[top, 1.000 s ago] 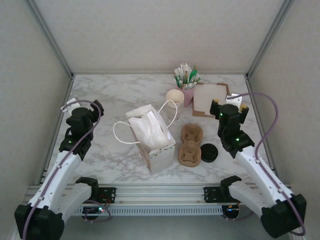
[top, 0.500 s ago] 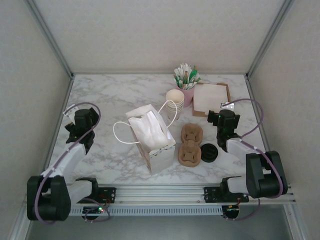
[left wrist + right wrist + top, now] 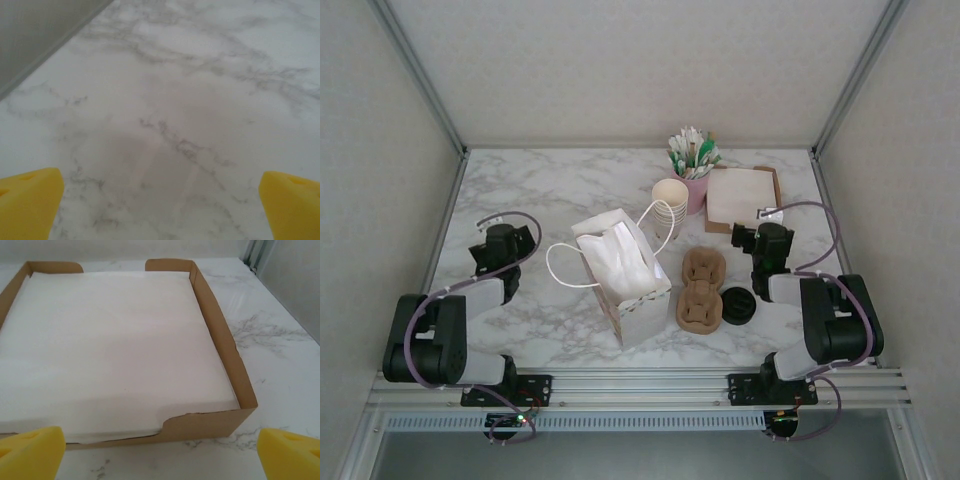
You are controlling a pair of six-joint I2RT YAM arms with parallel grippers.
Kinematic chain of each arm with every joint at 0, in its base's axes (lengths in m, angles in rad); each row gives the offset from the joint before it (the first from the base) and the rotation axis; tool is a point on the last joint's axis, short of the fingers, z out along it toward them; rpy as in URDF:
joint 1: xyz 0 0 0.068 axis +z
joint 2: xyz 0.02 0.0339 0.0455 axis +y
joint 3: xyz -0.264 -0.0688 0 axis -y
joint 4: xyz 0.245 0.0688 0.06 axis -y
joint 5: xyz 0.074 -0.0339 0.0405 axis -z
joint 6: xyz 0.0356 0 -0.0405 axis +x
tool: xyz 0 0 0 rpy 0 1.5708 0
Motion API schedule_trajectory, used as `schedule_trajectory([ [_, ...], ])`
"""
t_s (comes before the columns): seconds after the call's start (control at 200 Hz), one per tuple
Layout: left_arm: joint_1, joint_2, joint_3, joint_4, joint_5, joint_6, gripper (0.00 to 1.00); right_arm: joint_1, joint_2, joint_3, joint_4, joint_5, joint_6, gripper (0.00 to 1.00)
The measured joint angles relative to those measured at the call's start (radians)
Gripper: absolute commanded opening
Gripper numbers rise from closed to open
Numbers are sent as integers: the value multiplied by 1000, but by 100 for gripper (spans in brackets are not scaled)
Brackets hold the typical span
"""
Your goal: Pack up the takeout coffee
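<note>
Both arms have folded back low; left fingers [image 3: 30, 200] and right fingers [image 3: 287, 452] gape empty. Upright, the cup [image 3: 670, 195] stands left of the right fingers, nearer that arm.

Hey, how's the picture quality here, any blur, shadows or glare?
Top external: soft, even light, no glare on the marble table. Left wrist: slightly soft, faint shadow on the marble, left fingers blurred. Right wrist: napkins fairly sharp, right fingers out of focus.
</note>
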Motion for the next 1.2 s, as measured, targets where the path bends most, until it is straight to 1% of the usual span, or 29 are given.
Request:
schedule_trajectory([
  [0.095, -4, 7, -27, 119, 16, 37, 100, -4, 17, -45, 28, -3, 2, 99],
  [0.175, -4, 76, -52, 239, 25, 62, 100, -5, 22, -54, 30, -3, 2, 99],
  [0.275, -11, 149, -69, 291, 33, 79, 100, -5, 22, -54, 54, -3, 4, 99],
  [0.526, -15, 153, -77, 352, 35, 97, 100, -5, 22, -54, 73, -3, 4, 99],
  [1.201, -15, 153, -77, 360, 35, 97, 100, -5, 22, -54, 74, -3, 4, 99],
])
